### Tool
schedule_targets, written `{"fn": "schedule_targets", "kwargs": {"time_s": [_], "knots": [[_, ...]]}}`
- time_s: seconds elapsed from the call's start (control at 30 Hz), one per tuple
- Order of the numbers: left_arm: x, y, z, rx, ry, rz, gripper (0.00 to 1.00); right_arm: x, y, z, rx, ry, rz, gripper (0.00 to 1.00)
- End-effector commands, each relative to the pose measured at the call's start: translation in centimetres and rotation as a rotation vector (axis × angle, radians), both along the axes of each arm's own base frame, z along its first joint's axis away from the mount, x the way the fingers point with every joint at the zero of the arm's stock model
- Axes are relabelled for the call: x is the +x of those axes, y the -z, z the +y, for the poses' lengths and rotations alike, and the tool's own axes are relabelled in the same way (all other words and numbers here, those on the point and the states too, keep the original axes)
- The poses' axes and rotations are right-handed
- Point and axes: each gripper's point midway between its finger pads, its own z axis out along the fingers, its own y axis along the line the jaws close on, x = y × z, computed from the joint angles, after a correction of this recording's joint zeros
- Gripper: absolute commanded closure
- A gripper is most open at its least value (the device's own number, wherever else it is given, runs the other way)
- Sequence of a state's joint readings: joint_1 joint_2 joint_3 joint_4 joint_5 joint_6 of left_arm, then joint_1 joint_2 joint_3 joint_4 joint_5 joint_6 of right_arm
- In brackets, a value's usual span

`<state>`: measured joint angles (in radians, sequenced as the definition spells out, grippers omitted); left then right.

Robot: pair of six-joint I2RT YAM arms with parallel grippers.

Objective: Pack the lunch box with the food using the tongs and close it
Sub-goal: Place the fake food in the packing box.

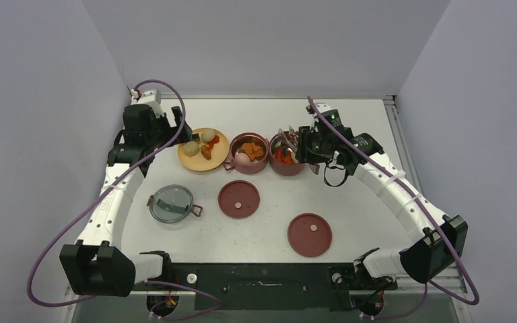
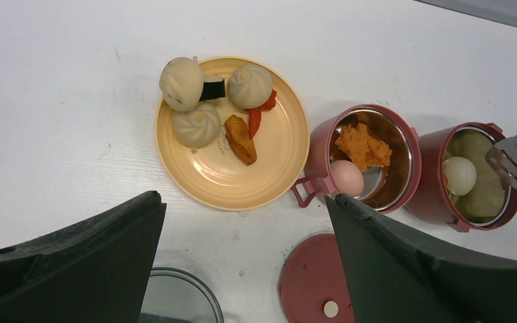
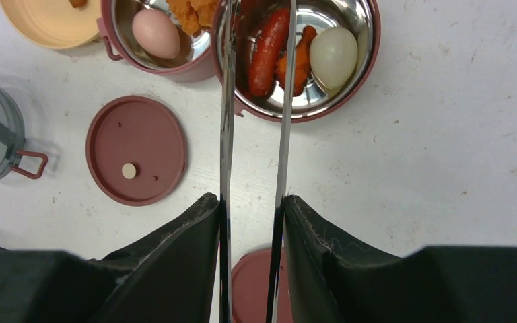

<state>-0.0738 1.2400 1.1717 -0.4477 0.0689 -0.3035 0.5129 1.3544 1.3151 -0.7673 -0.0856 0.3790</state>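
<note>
Closest in, two maroon lids (image 1: 309,234) and the grey top lid (image 1: 171,203) lie loose on the counter (image 1: 269,225). The right gripper (image 3: 252,208) has its jaws clamped on the tongs (image 3: 227,134), tips over the right container (image 3: 370,60) holding a sausage (image 3: 268,50) and an egg (image 3: 333,57). The left gripper (image 2: 242,202) has its jaws gaping wide by the plate (image 2: 269,175).

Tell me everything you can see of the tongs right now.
The tongs are long, thin and shiny silver metal: two narrow arms running almost parallel with a gap between them. The right pincer grips them, its dark fingers pressed against the outsides of the arms. The arms reach over the rim of the right-hand maroon container, beside the red sausage. The left wrist view shows a flat slotted tip. Whether the tips touch food is unclear.
</note>
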Motion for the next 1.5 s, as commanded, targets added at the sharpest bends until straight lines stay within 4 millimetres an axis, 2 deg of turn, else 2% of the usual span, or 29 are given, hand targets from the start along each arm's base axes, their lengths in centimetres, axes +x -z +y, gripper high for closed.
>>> {"fn": "schedule_targets", "kwargs": {"time_s": [0.0,0.13,0.23,0.47,0.63,0.7,0.83,1.0,1.2,1.47], "knots": [[0.9,-2.3,1.3,-0.041,-0.033,-0.088,0.03,0.1,-6.5,3.0,0.089,-0.040,-0.180,0.63],[1.4,-1.9,2.5,-0.092,-0.053,-0.082,0.03,-0.6,-7.5,8.1,0.146,-0.135,-0.223,0.63],[1.5,-1.8,2.8,-0.101,-0.058,-0.078,0.03,-0.7,-6.8,11.4,0.173,-0.200,-0.216,0.63],[1.4,-1.9,3.0,-0.089,-0.066,-0.083,0.03,-0.8,-4.3,19.2,0.176,-0.304,-0.184,0.64],[1.4,-1.9,3.0,-0.088,-0.066,-0.082,0.03,-0.9,-0.7,23.2,0.118,-0.324,-0.119,0.64],[1.4,-1.8,2.9,-0.089,-0.063,-0.079,0.03,-0.3,1.3,24.1,0.070,-0.305,-0.106,0.63],[1.4,-1.9,2.9,-0.091,-0.060,-0.079,0.03,0.2,2.9,25.5,0.047,-0.301,-0.082,0.63],[1.4,-1.9,2.8,-0.092,-0.056,-0.077,0.03,1.0,3.4,26.1,0.016,-0.287,-0.093,0.63],[1.4,-1.9,2.7,-0.096,-0.052,-0.078,0.03,2.2,4.6,25.7,-0.025,-0.253,-0.082,0.62],[1.4,-1.9,2.7,-0.097,-0.049,-0.076,0.03,2.6,5.7,26.2,-0.018,-0.252,-0.063,0.62]]}}
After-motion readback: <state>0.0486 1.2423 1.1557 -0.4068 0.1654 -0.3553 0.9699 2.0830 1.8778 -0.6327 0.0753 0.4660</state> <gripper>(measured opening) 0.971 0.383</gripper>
